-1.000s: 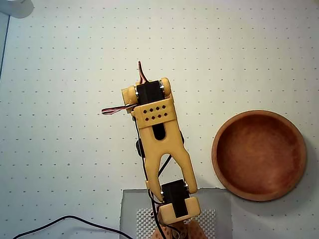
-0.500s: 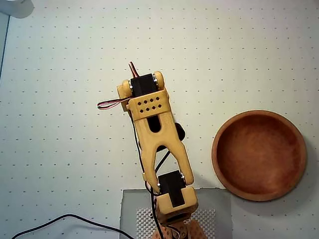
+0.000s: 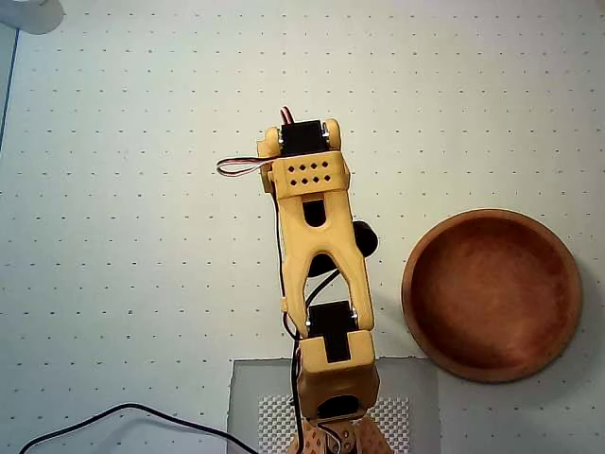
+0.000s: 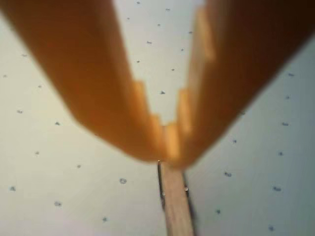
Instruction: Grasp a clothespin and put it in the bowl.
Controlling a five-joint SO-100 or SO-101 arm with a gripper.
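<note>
In the overhead view we see the arm reaching up the middle of the frame over the dotted table, with the bowl at the right, empty and well apart from the arm. The arm's own body hides the gripper and the pin here, so this view tells us nothing of the grasp.

In the wrist view the gripper fills the upper frame, its two orange fingers meeting at their tips just below centre. The pin shows from beneath those tips toward the bottom edge, so we judge the gripper shut on nothing above it. Whether the pin hangs clear of the table or lies on it we cannot tell.

We judge the pin to be light and stiff, thin wooden slats with little to crush, but smooth and narrow, so it could pivot or slip in a tip-only pinch. A hold nearer its middle, across the flat sides, would be surer; once it is held, we would carry it gently to the bowl.
</note>
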